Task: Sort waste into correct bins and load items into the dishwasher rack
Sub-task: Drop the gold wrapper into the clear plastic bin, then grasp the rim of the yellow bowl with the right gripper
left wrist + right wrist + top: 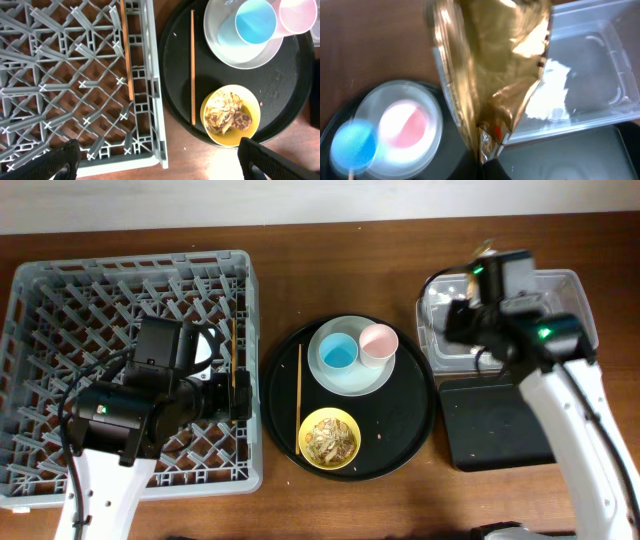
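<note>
My right gripper (pixel 487 161) is shut on the gold-brown foil wrapper (pixel 490 65) and holds it above the left edge of the clear tub (pixel 600 55), where the white napkin (pixel 551 92) lies. In the overhead view the right gripper (pixel 479 274) is over the tub's (pixel 572 288) far left corner. My left gripper (pixel 161 162) is open and empty above the grey rack's (pixel 60 290) right edge. One chopstick (pixel 127 55) lies in the rack, the other (pixel 193 65) on the round tray. The yellow bowl (pixel 330 438) holds food scraps (pixel 227 116). The blue cup (pixel 338 353) and pink cup (pixel 378 343) stand on the pale plate (pixel 362 380).
The large round black tray (pixel 410 420) sits mid-table and carries the bowl, plate, cups and one chopstick. The shallow black rectangular tray (pixel 500 428) lies in front of the clear tub. Bare wooden table shows along the far and near edges.
</note>
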Tool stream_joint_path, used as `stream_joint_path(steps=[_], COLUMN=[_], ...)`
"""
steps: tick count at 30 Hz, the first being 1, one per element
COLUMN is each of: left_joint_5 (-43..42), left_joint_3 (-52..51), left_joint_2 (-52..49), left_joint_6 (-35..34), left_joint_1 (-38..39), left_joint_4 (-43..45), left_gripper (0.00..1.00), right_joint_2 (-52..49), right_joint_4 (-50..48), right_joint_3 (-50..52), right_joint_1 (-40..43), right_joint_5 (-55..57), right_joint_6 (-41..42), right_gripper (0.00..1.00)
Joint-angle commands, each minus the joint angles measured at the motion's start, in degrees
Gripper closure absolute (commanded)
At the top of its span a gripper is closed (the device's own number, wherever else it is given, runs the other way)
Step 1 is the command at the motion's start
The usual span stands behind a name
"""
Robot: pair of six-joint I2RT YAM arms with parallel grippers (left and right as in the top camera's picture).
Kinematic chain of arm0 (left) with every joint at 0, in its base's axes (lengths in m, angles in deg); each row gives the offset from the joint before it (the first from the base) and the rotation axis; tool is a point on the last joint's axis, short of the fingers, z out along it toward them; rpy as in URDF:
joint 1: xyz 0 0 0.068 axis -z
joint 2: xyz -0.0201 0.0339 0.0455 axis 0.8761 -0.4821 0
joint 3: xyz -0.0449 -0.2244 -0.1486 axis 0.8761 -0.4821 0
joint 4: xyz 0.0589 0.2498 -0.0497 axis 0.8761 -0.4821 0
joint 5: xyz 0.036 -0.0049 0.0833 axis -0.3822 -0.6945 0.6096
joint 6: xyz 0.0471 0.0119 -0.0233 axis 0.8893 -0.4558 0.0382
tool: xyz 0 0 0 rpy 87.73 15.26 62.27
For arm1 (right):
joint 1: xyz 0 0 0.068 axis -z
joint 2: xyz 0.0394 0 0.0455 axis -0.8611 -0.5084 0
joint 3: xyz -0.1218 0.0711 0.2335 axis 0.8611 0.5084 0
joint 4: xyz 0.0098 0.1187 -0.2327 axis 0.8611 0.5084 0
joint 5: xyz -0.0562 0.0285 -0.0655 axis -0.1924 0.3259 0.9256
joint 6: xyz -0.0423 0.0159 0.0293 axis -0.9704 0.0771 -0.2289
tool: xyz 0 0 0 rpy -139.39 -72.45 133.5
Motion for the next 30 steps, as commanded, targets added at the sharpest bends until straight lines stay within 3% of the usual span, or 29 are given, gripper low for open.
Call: stream_joint_path(steps=[1, 2, 3, 4, 5, 7, 10, 14, 17, 20, 24, 30], left_joint_5=[-0.4, -0.4, -0.4, -0.4, -0.4, -0.4, -0.4, -0.4, -0.4, -0.4, -0.4, -0.4], left_joint_3=[0.4, 0.4, 0.4, 0.4, 0.4, 0.4, 0.4, 0.4, 0.4, 0.4, 0.4, 0.4], left_joint_2=[0.2, 0.2, 0.2, 0.2, 0.2, 0.2, 0.2, 0.2, 0.2, 0.2, 0.2, 0.2], left_joint_6=[0.3, 0.3, 0.3, 0.3, 0.3, 0.3, 0.3, 0.3, 0.3, 0.3, 0.3, 0.3], left_joint_1=[0.1, 0.1, 0.1, 0.0, 0.1, 0.0, 0.1, 0.1, 0.1, 0.1, 0.1, 0.1], left_joint_4=[0.1, 0.1, 0.1, 0.1, 0.1, 0.1, 0.1, 0.1, 0.1, 0.1, 0.1, 0.1], left_gripper=[0.01, 0.01, 0.01, 0.01, 0.01, 0.01, 0.00, 0.01, 0.01, 0.01, 0.01, 0.01], right_joint_2=[-7.7, -10.1, -12.4, -13.6, -14.5, -13.7, -7.8, 2.2, 3.1, 1.0, -1.6, -3.0], right_joint_4=[-4.8, -6.5, -7.9, -8.5, -8.8, -7.3, 3.3, 17.5, 21.9, 19.5, 9.2, -12.6], right_joint_3=[0.8, 0.8, 0.8, 0.8, 0.8, -0.1, -5.1, -6.7, -6.3, -2.3, 6.9, 22.3], right_joint_1=[10.3, 12.5, 14.3, 15.3, 16.3, 17.9, 17.0, 4.6, -10.4, -25.5, -36.7, -46.4], right_joint_5=[-7.1, -9.6, -11.0, -11.4, -11.6, -13.0, -23.7, -26.8, -26.8, -26.5, -25.5, -20.4], right_joint_6=[1.5, 1.4, 1.3, 1.3, 1.3, -1.0, -8.3, -14.1, -14.1, -13.2, -9.4, -4.6], right_gripper=[0.96, 0.76, 0.27, 0.15, 0.11, 0.11, 0.14, 0.21, 0.46, 0.65, 0.64, 0.57])
